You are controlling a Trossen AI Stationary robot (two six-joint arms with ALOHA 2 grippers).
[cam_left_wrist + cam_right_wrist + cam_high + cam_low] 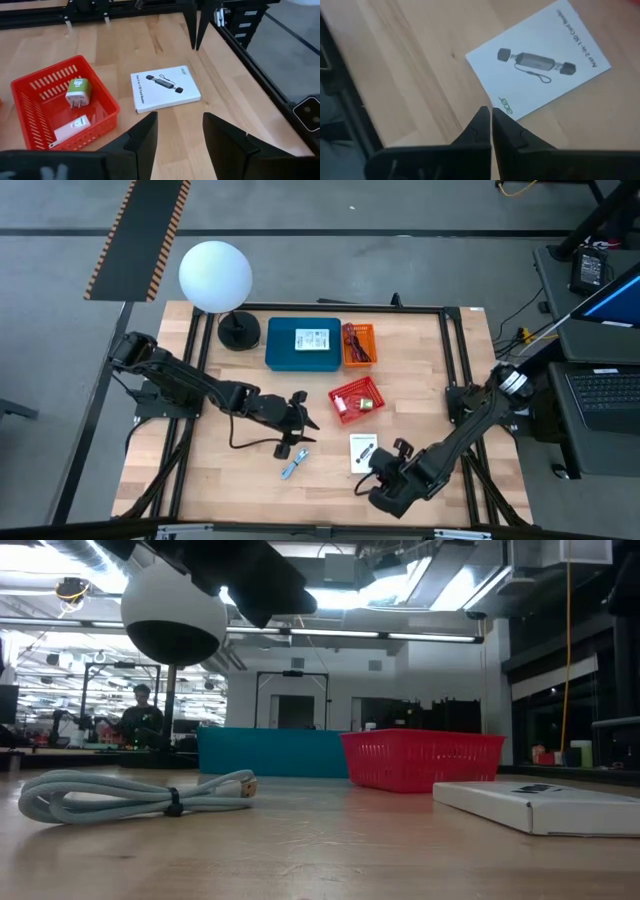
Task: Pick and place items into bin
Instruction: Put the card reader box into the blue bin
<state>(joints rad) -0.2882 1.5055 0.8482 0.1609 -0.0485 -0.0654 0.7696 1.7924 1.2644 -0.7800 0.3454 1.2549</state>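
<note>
A white printed box (363,452) lies flat on the wooden table near its front edge. My right gripper (491,114) is shut and slants down over the box's near corner (492,107), clear of it. My left gripper (180,132) is open, hovers left of the red basket (357,402) and points toward the box (162,89). A bundled grey cable (294,465) lies on the table below the left gripper. The teal bin (304,345) at the back carries a white card (312,339).
The red basket (65,105) holds a green-and-white plug (78,92) and a small white piece (72,129). An orange basket (358,345) with dark cables stands right of the bin. A white globe lamp (215,275) stands back left. A black frame (455,380) borders the table.
</note>
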